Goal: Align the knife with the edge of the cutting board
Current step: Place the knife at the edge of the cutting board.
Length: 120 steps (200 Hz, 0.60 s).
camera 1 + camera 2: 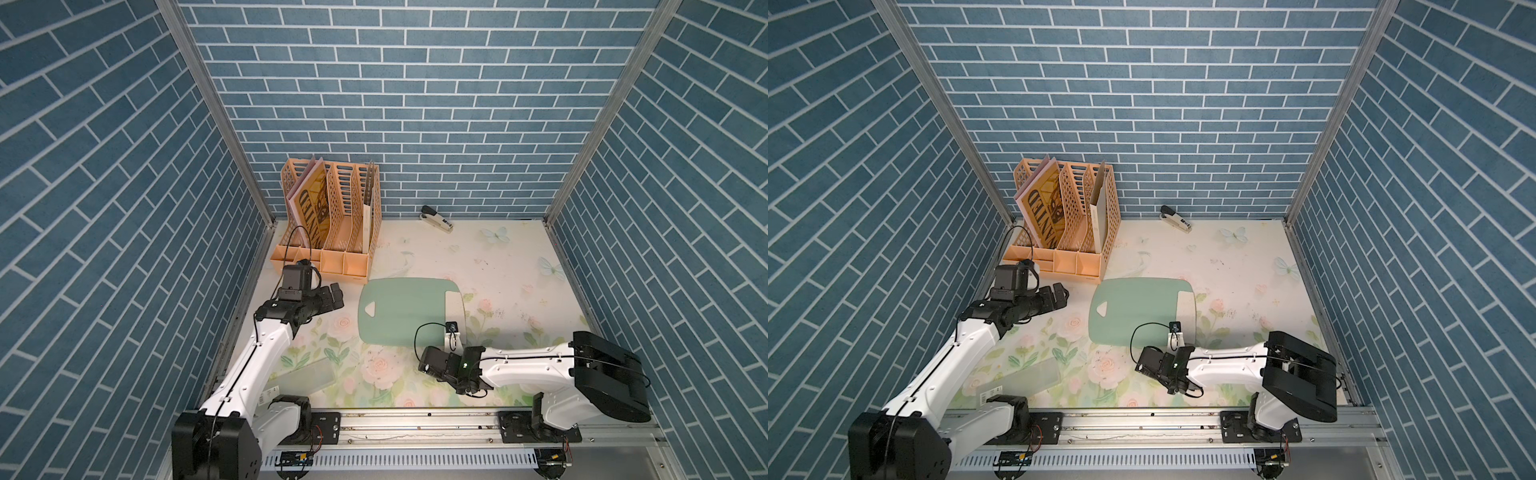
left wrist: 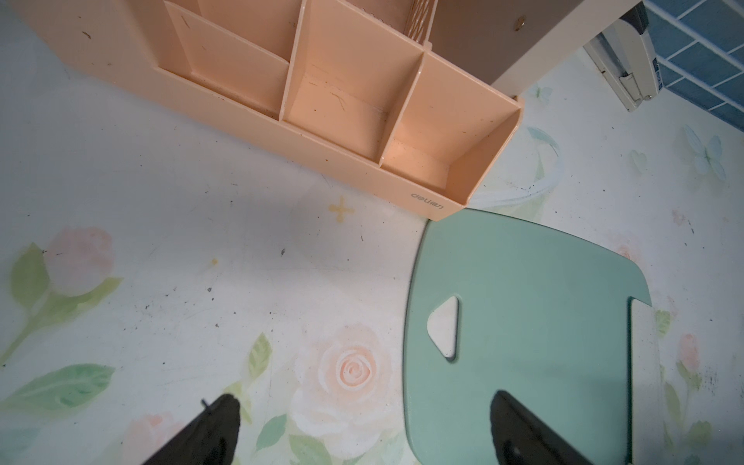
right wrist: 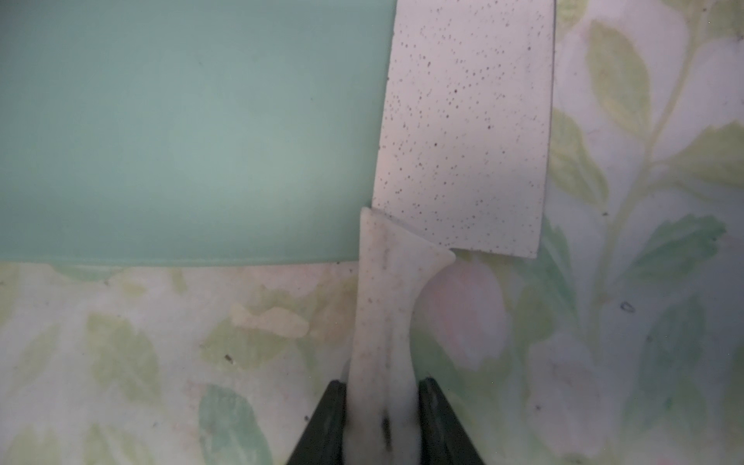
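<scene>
The pale green cutting board (image 1: 405, 311) (image 1: 1138, 311) lies flat mid-table, its triangular hole toward the left. The white knife (image 3: 463, 120) rests with its speckled blade (image 1: 455, 309) (image 1: 1187, 312) on the board's right short side, roughly along that edge. Its handle (image 3: 382, 314) sticks out past the board's near edge. My right gripper (image 3: 382, 386) (image 1: 451, 349) is shut on the handle's end. My left gripper (image 1: 334, 297) (image 2: 362, 418) hovers open just left of the board (image 2: 523, 314), holding nothing.
A peach file organiser (image 1: 328, 232) (image 2: 362, 100) with papers stands at the back left, close to the board's far corner. A black-and-white stapler (image 1: 436, 218) lies by the back wall. A translucent sheet (image 1: 307, 376) lies near the left arm's base.
</scene>
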### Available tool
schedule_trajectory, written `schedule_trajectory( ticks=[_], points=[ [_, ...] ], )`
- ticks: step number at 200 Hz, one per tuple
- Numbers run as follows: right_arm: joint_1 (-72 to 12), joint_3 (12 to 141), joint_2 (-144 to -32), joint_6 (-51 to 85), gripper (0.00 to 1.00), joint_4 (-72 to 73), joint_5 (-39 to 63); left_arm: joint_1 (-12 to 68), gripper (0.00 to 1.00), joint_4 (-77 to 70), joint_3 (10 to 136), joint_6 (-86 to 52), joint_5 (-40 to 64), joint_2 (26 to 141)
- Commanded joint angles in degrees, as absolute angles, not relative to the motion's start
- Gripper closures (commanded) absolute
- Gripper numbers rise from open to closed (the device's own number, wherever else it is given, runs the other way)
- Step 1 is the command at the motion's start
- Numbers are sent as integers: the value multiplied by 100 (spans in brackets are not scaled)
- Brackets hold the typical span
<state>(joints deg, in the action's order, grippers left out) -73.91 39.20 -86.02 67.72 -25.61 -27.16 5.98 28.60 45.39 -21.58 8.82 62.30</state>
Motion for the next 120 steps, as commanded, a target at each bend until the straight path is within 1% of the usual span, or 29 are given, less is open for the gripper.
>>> schedule_trajectory(
  ticks=[1,120],
  points=[
    [-7362,3754,-8573,6785,82,-2647,-2592,642,0,2881,4492,-2171,817,6161],
    [-7365,3735,-8524,6802,84,-2665,-2623,668,0,2892,4491,-2180,786,6196]
  ],
)
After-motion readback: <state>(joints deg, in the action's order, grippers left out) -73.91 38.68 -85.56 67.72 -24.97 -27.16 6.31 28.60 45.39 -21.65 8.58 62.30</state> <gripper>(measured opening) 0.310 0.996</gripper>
